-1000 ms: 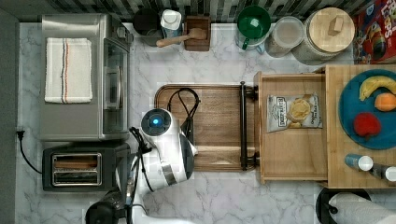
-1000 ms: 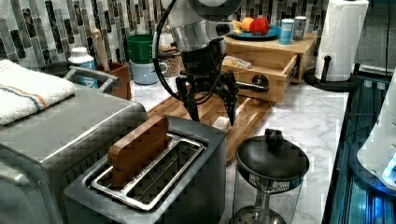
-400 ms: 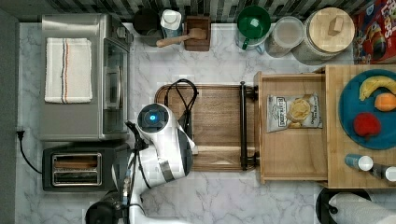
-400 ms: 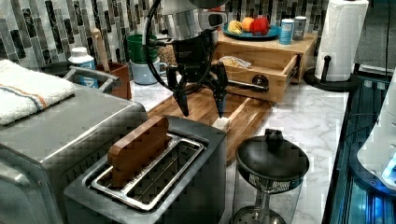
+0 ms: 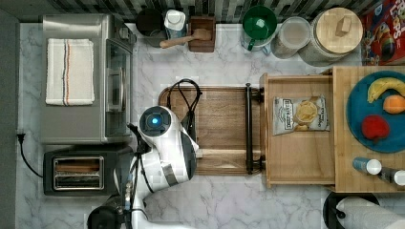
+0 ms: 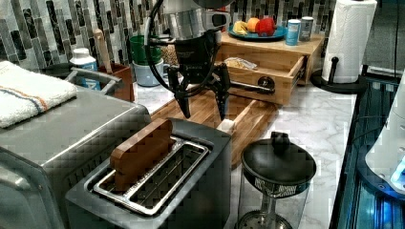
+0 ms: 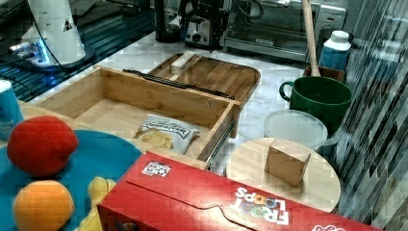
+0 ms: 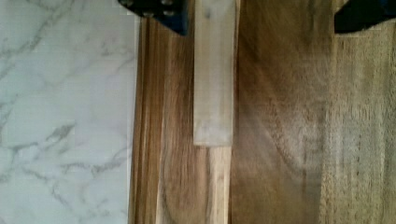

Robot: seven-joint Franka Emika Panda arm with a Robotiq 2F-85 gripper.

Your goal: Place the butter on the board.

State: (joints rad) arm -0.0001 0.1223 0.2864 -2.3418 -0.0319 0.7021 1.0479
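One butter stick is lying on the one dark-brown board near its rim, the claw hovering above with fingers apart, on a white marble counter in a tile-backed kitchen.

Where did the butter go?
The butter lies flat on the dark board, close to the rim by the marble counter. In the left view it sits below the open gripper, apart from its fingers.
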